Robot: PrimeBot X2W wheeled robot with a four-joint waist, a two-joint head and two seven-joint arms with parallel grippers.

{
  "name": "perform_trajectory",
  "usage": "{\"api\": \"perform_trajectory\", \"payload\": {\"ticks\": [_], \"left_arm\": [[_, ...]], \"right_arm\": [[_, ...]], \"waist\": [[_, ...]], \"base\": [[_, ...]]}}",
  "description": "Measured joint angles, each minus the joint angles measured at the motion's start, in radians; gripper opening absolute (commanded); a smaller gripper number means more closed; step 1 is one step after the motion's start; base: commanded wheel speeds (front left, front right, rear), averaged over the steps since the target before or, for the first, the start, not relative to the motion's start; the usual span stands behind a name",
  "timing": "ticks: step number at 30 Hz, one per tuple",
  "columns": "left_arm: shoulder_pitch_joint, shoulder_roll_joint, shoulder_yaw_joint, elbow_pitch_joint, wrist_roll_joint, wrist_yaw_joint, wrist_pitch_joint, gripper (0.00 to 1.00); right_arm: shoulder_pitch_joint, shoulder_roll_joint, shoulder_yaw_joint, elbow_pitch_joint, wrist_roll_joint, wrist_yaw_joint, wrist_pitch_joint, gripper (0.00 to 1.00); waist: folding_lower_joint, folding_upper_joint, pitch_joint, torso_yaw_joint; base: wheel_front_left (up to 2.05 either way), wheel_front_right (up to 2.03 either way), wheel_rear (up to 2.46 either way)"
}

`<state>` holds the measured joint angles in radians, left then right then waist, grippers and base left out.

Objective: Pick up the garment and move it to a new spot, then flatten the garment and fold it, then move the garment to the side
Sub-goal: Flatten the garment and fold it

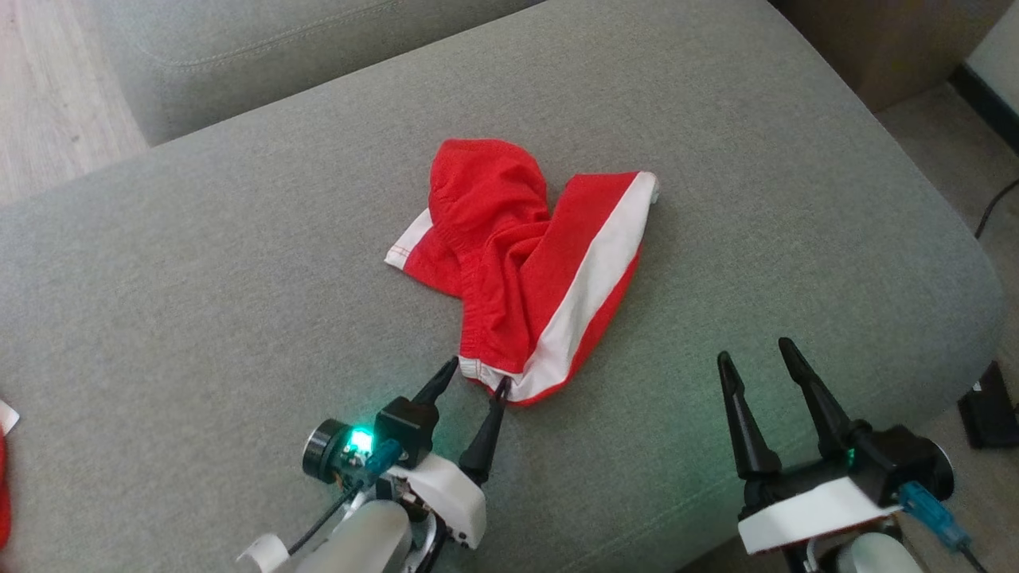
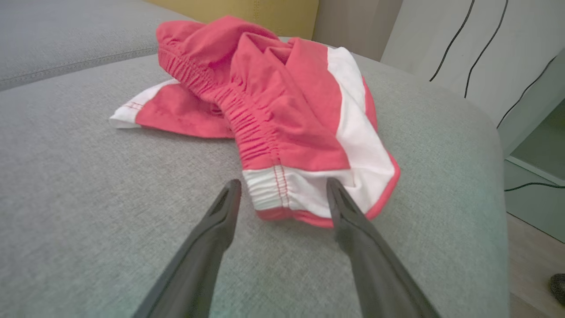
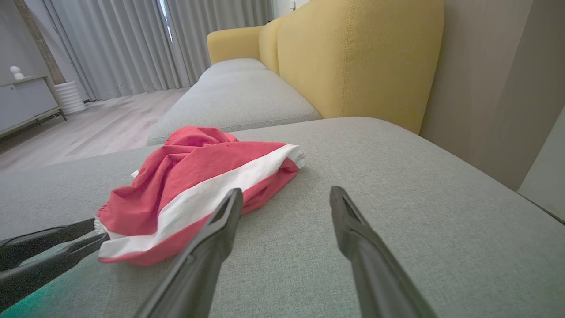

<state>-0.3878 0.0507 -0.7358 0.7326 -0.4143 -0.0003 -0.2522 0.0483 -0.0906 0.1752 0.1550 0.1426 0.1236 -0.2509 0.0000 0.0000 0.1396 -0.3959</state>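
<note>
The garment (image 1: 525,263) is a pair of red shorts with a white side stripe, lying crumpled in the middle of a grey sofa cushion (image 1: 199,318). My left gripper (image 1: 478,374) is open, its fingertips straddling the near white corner of the garment (image 2: 287,132), one tip at the fabric's edge. In the left wrist view the gripper (image 2: 282,190) frames that elastic waistband corner. My right gripper (image 1: 756,354) stands open over bare cushion to the right of the garment, holding nothing. The right wrist view has the garment (image 3: 198,185) left of my open right gripper (image 3: 287,196), with the left gripper's fingers (image 3: 48,245) at its near end.
A second grey cushion (image 1: 279,56) lies beyond a seam at the upper left, wooden floor (image 1: 48,87) beside it. A yellow sofa back (image 3: 353,57) rises behind the cushion. The cushion's right edge drops to floor with cables (image 2: 481,44) and a dark object (image 1: 991,406).
</note>
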Motion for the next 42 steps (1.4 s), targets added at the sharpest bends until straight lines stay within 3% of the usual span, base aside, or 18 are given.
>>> {"api": "perform_trajectory", "payload": {"ticks": [10,17,23,33,37,39,42], "left_arm": [[-0.008,0.0,-0.02,0.007,-0.026,-0.032,0.0,0.65],[-0.023,0.0,-0.084,0.0,-0.028,-0.062,0.0,0.63],[-0.024,0.0,-0.11,-0.007,-0.035,-0.067,0.0,0.53],[-0.082,0.0,-0.15,-0.001,-0.064,-0.089,0.0,0.46],[-0.086,0.0,-0.15,0.008,-0.07,-0.088,0.0,0.31],[-0.086,0.0,-0.149,0.015,-0.076,-0.085,0.0,0.0],[-0.09,0.0,-0.149,0.029,-0.087,-0.079,0.0,0.0]], "right_arm": [[-0.004,-0.001,0.007,0.0,0.0,0.0,0.0,1.0],[-0.023,-0.004,0.008,0.001,0.0,0.0,0.0,1.0],[-0.023,-0.004,0.012,0.002,0.0,0.0,0.0,1.0],[-0.038,-0.004,0.018,0.002,0.0,0.0,0.0,1.0],[-0.041,-0.005,0.018,0.002,0.0,0.0,0.0,1.0],[-0.041,-0.005,0.018,0.002,0.0,0.0,0.0,1.0],[-0.041,-0.006,0.018,0.002,0.0,0.0,0.0,1.0]], "waist": [[0.0,0.0,0.008,0.006],[0.0,0.0,0.006,0.006],[0.0,0.0,0.005,0.0],[0.0,0.0,0.018,-0.023],[0.0,0.0,0.019,-0.033],[0.0,0.0,0.019,-0.038],[0.0,0.0,0.018,-0.042]], "base": [[0.0,0.0,0.0],[0.0,0.0,0.0],[0.0,0.0,0.0],[0.0,0.0,0.0],[0.0,0.0,0.0],[0.0,0.0,0.0],[0.0,0.0,0.0]]}}
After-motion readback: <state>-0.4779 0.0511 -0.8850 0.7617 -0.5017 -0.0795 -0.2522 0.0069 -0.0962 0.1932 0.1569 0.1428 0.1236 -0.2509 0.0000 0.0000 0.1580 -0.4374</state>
